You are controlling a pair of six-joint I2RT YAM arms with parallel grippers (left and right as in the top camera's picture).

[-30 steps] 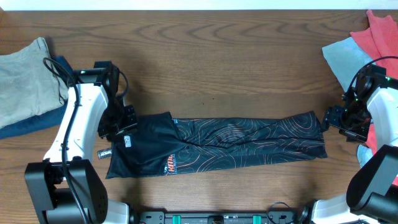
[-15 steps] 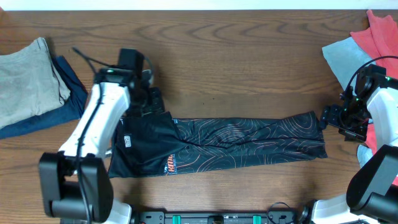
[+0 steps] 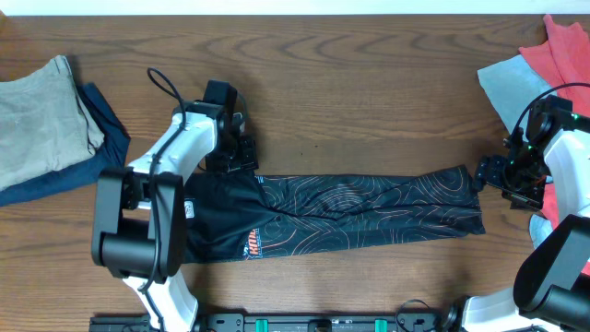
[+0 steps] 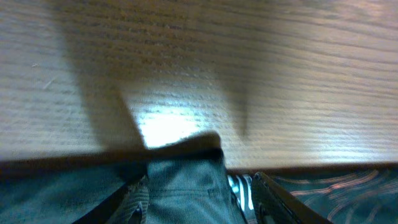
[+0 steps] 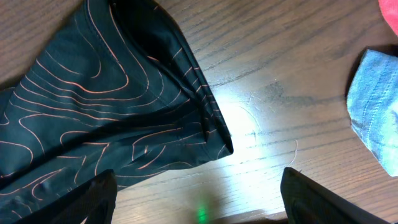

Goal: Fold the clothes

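Across the near middle of the wooden table (image 3: 369,83) the black jersey (image 3: 369,210) lies flat in a long band, left to right. Thin orange-red contour lines run over it, and a small orange-and-white logo sits by its near edge toward the left end.

The left gripper (image 3: 241,159) is at the jersey's far edge, near the left end. Its wrist view is blurred: a fold of dark fabric rises between the two fingers (image 4: 280,199) and looks pinched, but I cannot tell whether they are closed on it.

The right gripper (image 3: 486,175) hovers at the jersey's right end, by the far corner. From its wrist camera the fingers (image 5: 93,199) stand wide apart — released, holding nothing — with the jersey's corner and bare wood below.

A grey garment (image 3: 37,111) lies on a dark blue garment (image 3: 101,138) at the table's left edge, well apart from the jersey. A light blue cloth (image 3: 512,88) and a red cloth (image 3: 562,51) lie at the far right corner.
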